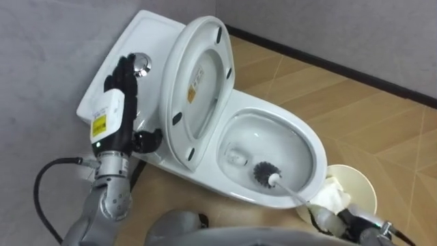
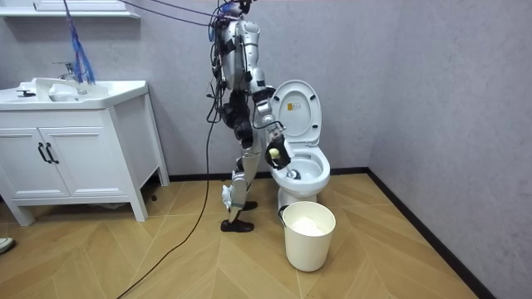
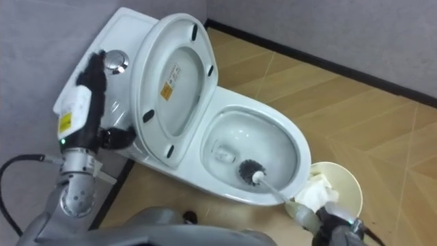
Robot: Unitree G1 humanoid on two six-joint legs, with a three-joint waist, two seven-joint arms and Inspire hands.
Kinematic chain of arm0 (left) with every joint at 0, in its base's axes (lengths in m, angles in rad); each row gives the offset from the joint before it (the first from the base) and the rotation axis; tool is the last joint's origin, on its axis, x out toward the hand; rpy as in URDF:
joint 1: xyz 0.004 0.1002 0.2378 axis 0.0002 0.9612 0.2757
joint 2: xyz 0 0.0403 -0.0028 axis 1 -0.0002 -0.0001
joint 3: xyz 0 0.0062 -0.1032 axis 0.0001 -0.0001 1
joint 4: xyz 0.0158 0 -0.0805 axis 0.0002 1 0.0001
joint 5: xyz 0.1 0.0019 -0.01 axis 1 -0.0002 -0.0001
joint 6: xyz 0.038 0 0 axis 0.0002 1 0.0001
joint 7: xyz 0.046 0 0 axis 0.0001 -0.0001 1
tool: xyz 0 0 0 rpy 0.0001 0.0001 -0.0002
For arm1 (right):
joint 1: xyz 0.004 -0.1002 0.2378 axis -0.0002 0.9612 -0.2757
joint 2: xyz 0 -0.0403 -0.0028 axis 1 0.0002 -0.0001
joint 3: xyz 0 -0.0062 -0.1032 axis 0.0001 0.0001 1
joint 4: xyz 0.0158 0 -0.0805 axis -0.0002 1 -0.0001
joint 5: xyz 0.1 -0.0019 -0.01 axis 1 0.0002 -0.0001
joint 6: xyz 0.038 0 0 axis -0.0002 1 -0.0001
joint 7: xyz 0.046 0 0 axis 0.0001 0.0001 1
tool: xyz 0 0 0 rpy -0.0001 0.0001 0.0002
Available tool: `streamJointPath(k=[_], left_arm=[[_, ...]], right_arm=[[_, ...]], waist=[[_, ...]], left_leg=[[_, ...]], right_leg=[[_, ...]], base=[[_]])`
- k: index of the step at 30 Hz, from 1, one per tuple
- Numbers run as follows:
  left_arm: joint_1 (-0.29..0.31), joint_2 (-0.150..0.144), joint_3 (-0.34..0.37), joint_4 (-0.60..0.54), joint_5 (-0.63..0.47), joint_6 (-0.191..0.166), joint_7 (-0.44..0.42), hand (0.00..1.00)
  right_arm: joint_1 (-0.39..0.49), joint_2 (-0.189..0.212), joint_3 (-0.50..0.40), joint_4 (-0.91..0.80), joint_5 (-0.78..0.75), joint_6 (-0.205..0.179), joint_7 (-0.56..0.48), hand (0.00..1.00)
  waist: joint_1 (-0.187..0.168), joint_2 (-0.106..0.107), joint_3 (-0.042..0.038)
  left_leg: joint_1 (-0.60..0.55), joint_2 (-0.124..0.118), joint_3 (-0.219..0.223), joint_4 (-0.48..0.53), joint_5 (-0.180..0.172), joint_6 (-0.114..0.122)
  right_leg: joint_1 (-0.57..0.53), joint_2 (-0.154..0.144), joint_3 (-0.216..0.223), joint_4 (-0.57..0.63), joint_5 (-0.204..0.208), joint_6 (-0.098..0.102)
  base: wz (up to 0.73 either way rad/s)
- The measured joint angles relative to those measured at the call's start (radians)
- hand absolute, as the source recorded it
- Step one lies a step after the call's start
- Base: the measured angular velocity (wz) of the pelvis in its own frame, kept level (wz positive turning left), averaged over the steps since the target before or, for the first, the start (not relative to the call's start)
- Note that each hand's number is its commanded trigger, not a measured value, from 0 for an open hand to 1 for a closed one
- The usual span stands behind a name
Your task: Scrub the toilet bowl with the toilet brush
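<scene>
A white toilet stands with its seat and lid raised against the tank. The brush's black bristle head is down inside the bowl near the front wall. Its white handle slants to the lower right into my right hand, which is curled round it at the picture's edge. My left hand lies with straight fingers on the tank top, fingertips just short of the chrome flush button. In the room view I stand upright at the toilet, on its left side.
A cream waste bin with white paper in it stands on the wood floor right by the bowl's front. The grey wall is close behind the tank. A white vanity with sink stands further off at the room view's left.
</scene>
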Motion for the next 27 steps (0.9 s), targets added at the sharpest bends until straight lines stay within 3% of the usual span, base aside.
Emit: streamJointPath(k=[3, 7, 10, 13, 18, 24, 27], left_arm=[[-0.034, 0.022, -0.021, 0.057, -0.033, -0.008, -0.013, 0.0], [-0.071, 0.032, -0.024, 0.09, -0.037, -0.059, -0.013, 0.0], [-0.122, 0.045, -0.04, 0.147, -0.038, -0.099, -0.006, 0.0], [-0.175, 0.048, -0.063, 0.176, -0.042, -0.107, -0.007, 0.0], [-0.257, 0.05, -0.078, 0.196, -0.036, -0.111, -0.01, 0.0], [-0.345, 0.06, -0.094, 0.212, -0.029, -0.111, 0.021, 0.0], [-0.376, 0.062, -0.105, 0.214, -0.027, -0.109, 0.043, 0.0]], right_arm=[[-0.058, -0.037, 0.009, 0.007, 0.003, -0.001, -0.02, 1.0], [-0.126, -0.075, 0.011, 0.003, -0.005, -0.003, -0.074, 1.0], [-0.193, -0.081, 0.011, 0.005, -0.006, -0.002, -0.106, 1.0], [-0.251, -0.116, 0.029, 0.009, -0.006, -0.02, -0.116, 1.0], [-0.326, -0.124, 0.04, 0.014, -0.012, -0.02, -0.144, 1.0], [-0.417, -0.145, 0.066, 0.008, -0.052, 0.003, -0.164, 1.0], [-0.445, -0.153, 0.105, -0.011, -0.046, 0.012, -0.167, 1.0]], waist=[[0.012, -0.004, 0.0035], [0.032, -0.008, 0.0097], [0.042, -0.007, 0.019], [0.067, 0.003, 0.0232], [0.089, 0.006, 0.0313], [0.094, 0.01, 0.0466], [0.102, 0.01, 0.0482]], left_leg=[[-0.041, 0.003, 0.005, 0.017, 0.005, 0.002], [-0.078, 0.005, 0.006, 0.029, 0.007, 0.005], [-0.115, 0.012, 0.008, 0.038, 0.015, 0.006], [-0.163, 0.012, 0.005, 0.047, 0.03, 0.006], [-0.256, 0.012, -0.002, 0.097, 0.039, 0.005], [-0.366, -0.003, 0.005, 0.108, 0.074, 0.009], [-0.414, -0.007, 0.012, 0.107, 0.096, 0.01]], right_leg=[[-0.036, -0.001, -0.002, 0.011, 0.002, -0.003], [-0.075, -0.002, -0.003, 0.028, 0.002, -0.003], [-0.12, -0.004, -0.015, 0.057, 0.003, -0.005], [-0.18, -0.011, -0.01, 0.101, 0.0, -0.01], [-0.28, -0.024, -0.022, 0.185, -0.021, -0.031], [-0.435, -0.063, -0.019, 0.294, -0.04, -0.041], [-0.501, -0.075, -0.012, 0.328, -0.041, -0.047]], base=[[-0.01], [0.0], [0.0], [0.01], [0.04], [-0.02], [-0.04]])
